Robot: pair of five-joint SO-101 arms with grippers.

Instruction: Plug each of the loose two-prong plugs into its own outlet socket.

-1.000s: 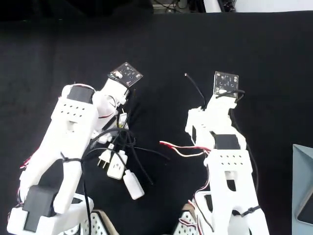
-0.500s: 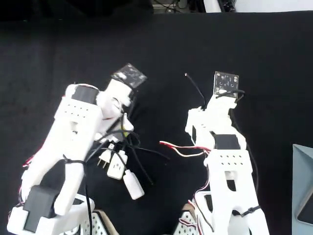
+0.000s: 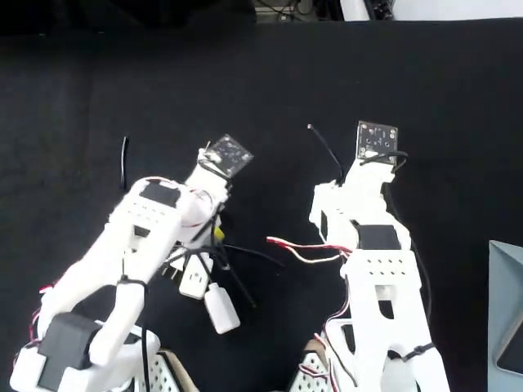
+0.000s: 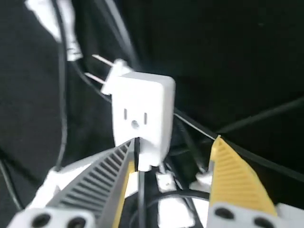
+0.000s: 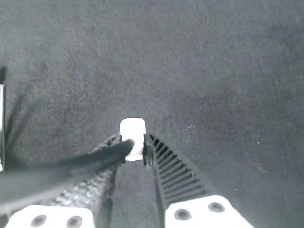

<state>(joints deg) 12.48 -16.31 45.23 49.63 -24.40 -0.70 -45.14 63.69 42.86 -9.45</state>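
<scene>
At left claw (image 4: 175,141), socket (image 4: 142,116) face-up, apparently lengthwise

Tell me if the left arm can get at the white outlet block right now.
Probably yes. The left gripper is open just short of the outlet block, its grey finger at the block's near end. Black cables cross the gap between the fingers and might get pinched too.

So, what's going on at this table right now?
Two robot arms are working with plugs and outlets on a black table. The left gripper is open over tangled cords, with a white outlet just ahead of it and a loose plug beside that. The right gripper is shut on a small white piece with a black lead.
</scene>
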